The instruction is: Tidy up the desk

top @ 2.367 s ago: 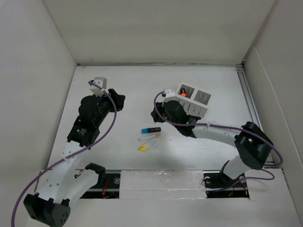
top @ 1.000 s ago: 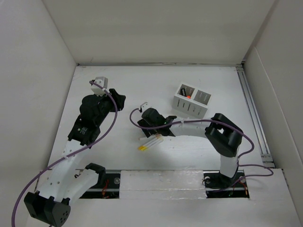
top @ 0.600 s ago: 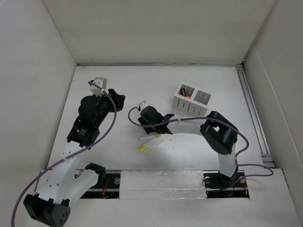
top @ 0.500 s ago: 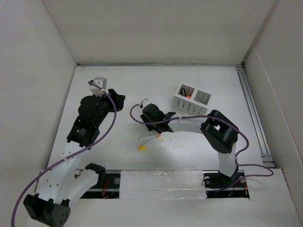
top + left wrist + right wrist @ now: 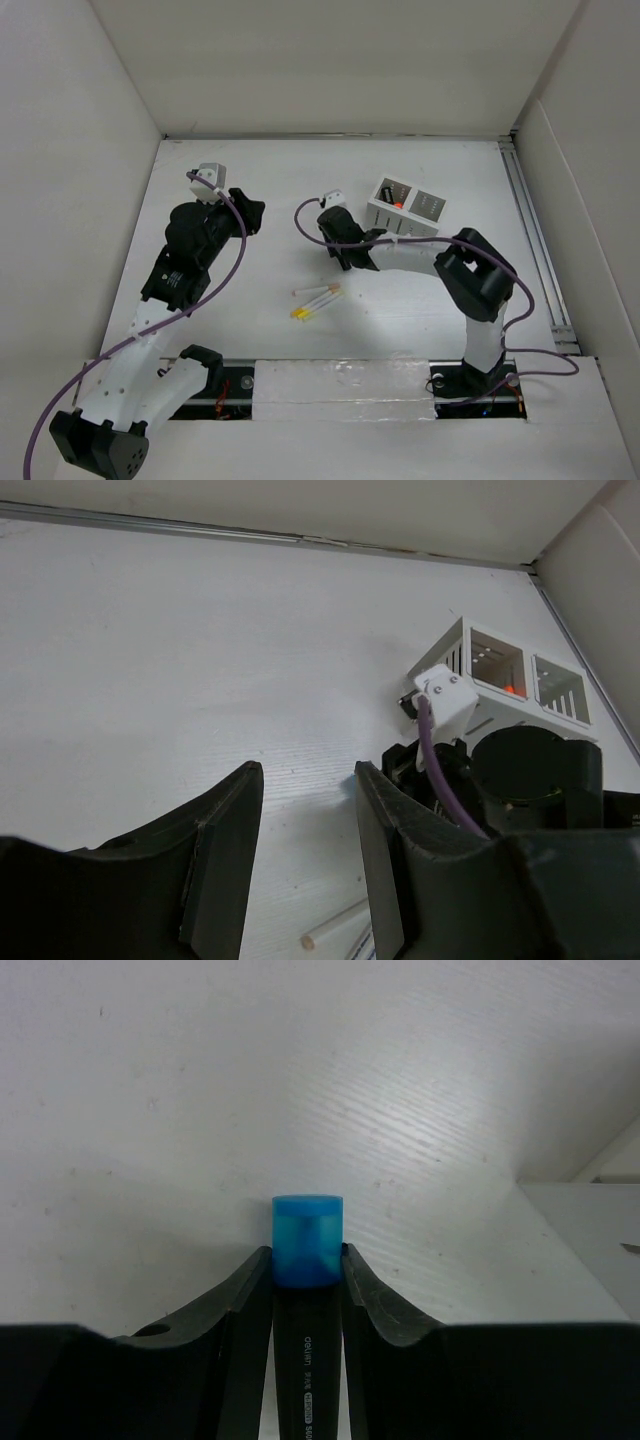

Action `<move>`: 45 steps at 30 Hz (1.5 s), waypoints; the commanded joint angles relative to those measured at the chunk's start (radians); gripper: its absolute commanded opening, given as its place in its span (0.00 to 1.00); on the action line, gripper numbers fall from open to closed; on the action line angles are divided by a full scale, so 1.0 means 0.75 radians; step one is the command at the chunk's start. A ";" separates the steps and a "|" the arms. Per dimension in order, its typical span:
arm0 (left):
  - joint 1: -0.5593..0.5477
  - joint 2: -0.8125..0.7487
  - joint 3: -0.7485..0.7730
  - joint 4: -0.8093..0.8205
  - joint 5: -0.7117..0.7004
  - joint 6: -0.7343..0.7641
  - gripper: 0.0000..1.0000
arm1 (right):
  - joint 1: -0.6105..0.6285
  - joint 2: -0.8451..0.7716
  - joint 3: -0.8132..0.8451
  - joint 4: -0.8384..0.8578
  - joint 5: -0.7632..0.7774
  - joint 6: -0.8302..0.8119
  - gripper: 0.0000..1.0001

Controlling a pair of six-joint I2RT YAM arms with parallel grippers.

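The white desk point(image 5: 280, 170) carries a few thin pens with yellow and pink tips point(image 5: 316, 300) near its middle. My right gripper point(image 5: 347, 243) is shut on a black marker with a blue cap point(image 5: 307, 1240), held just left of the white two-compartment organizer point(image 5: 405, 212). The cap sticks out past the fingertips point(image 5: 256, 1265) above the desk. My left gripper point(image 5: 246, 212) is open and empty over the left half of the desk. Its view shows the organizer point(image 5: 500, 665), the right arm's wrist point(image 5: 530, 780) and one pen end point(image 5: 312, 941).
Upright white panels point(image 5: 330, 60) enclose the desk at the back and both sides. A metal rail point(image 5: 530, 220) runs along the right edge. The organizer's left compartment holds something red point(image 5: 397, 204).
My right gripper left the organizer, came down on the blue-capped marker beside the pens, closed on it and carried it back towards the organizer. The left arm has not moved.
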 commanded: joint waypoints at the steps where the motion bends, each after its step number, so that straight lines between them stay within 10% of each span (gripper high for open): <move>1: -0.002 -0.004 0.045 0.037 0.014 0.013 0.38 | -0.044 -0.151 -0.015 0.155 0.101 0.085 0.11; 14: -0.002 0.004 0.045 0.041 0.027 0.015 0.37 | -0.240 -0.597 -0.168 0.444 0.074 0.209 0.09; 45: -0.002 0.023 0.055 0.035 0.047 0.019 0.37 | -0.504 -0.173 0.116 0.440 0.444 0.140 0.11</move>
